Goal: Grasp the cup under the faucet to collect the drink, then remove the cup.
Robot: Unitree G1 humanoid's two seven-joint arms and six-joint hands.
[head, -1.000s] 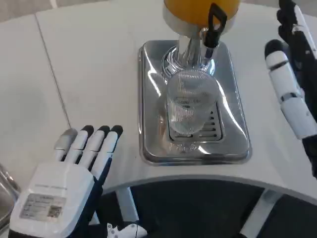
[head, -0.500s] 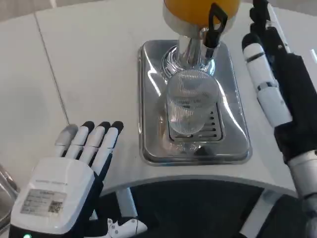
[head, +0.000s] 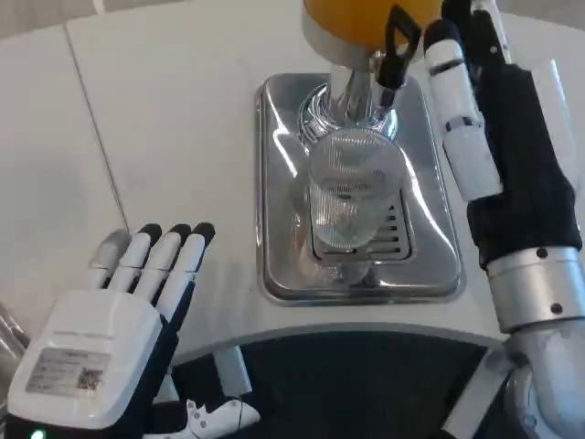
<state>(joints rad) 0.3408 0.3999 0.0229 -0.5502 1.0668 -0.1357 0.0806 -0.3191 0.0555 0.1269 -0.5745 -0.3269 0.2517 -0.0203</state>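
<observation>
White table (head: pixel 164 110), clear ribbed cup (head: pixel 352 197) on drip tray (head: pixel 279 201), seemingly empty, ungrasped; right hand (head: pixel 489 137) near faucet lever (head: pixel 399 41), fingers extended; left hand (head: pixel 119 311) spread, idle.

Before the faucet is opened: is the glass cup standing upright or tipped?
Upright: the ribbed glass cup stands on the drip tray, its round rim facing up.

The left robot hand (head: pixel 101 338) bears a small label (head: pixel 66 373) with a code square, its print too small to read
</observation>
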